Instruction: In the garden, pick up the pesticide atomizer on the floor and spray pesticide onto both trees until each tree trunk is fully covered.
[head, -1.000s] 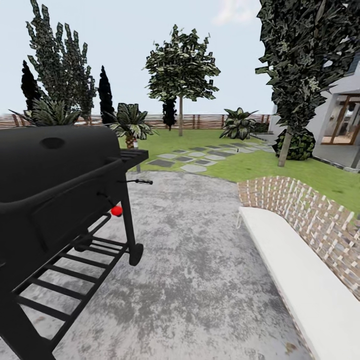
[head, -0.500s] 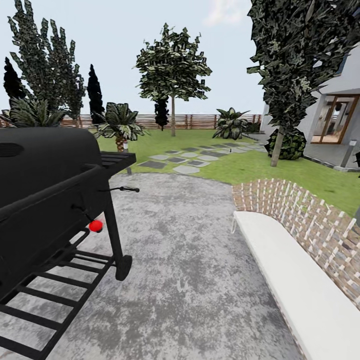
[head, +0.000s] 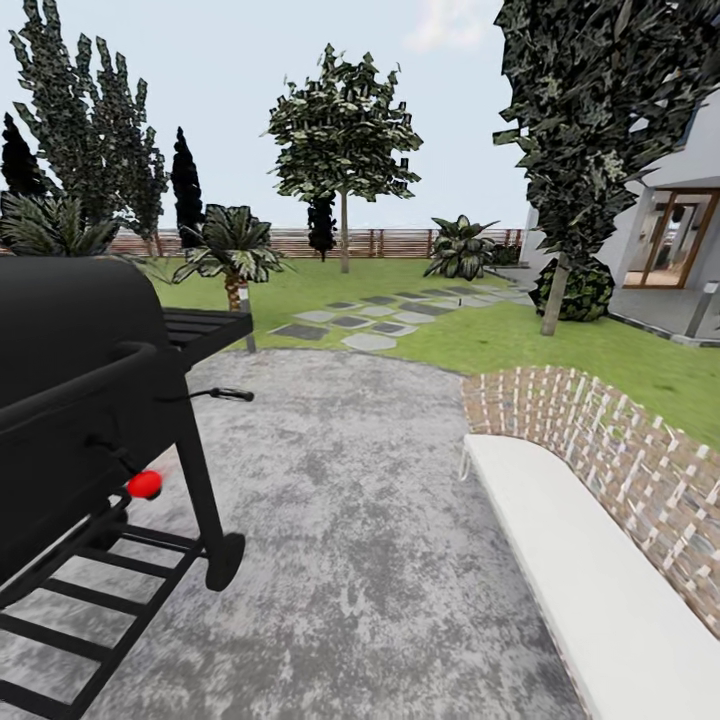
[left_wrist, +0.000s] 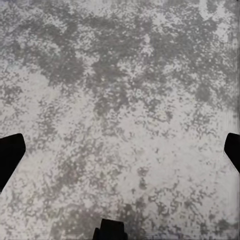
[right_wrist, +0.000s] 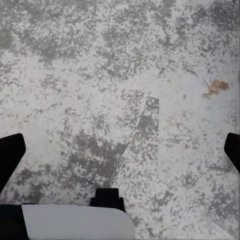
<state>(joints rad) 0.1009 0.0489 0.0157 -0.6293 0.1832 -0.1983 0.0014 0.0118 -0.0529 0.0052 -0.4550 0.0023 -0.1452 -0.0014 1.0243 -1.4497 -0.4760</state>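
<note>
View: the black grill has slid left since a second ago, but the camera is moving forward, not the grill (head: 80, 400).
Patio: grey mottled paving (head: 350, 520) underfoot, white bench (head: 590, 580) with woven backrest (head: 600, 430) at right.
Trees: one bare-trunked tree (head: 343, 150) far across the lawn (head: 480, 330), another (head: 556, 290) nearer right.
Atomizer: can't spot it yet.
Left gripper (left_wrist: 120, 150): fingers spread wide, empty.
Right gripper (right_wrist: 120, 150): wide apart, empty.
Meaning: I'd say it's on approach.

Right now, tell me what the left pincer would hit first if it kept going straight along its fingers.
The left pincer points down at the mottled grey paving, fingers spread wide with nothing between them. Going straight on, it would probably meet that paving first; how far off it lies is unclear.
</note>
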